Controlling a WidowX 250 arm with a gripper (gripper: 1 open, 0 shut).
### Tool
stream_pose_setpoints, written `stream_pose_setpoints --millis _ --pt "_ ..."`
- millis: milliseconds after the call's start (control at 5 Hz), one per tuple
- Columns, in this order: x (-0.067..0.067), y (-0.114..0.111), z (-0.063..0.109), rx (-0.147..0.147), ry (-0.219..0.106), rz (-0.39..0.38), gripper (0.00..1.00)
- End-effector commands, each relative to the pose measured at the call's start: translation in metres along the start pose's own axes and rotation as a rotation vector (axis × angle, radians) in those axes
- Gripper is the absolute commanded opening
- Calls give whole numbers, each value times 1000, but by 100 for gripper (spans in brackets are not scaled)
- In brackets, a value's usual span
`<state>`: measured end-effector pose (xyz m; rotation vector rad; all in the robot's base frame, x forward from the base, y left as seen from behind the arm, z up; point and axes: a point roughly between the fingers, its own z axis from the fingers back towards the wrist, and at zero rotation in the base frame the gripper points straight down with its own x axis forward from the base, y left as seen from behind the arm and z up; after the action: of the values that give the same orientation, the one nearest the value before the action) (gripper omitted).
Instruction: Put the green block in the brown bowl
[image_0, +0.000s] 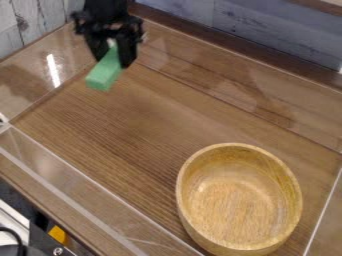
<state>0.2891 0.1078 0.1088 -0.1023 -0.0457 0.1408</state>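
The green block (103, 73) hangs in the air at the upper left, tilted, its upper end clamped between the black fingers of my gripper (112, 55). The gripper is shut on that upper end and stands above the wooden table. The brown bowl (242, 197) sits at the lower right, light tan wood with a thick rim, and it holds nothing. Block and gripper are well apart from the bowl, up and to its left.
The wooden table (160, 120) is ringed by clear plastic walls (54, 165). A grey plank wall (267, 25) runs along the back. A black device with a yellow label (47, 235) shows at the bottom left corner.
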Motion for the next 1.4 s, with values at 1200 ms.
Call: stream_pose_setpoints --millis 1200 --pt "-88 -189 -40 -2 49 -217 0"
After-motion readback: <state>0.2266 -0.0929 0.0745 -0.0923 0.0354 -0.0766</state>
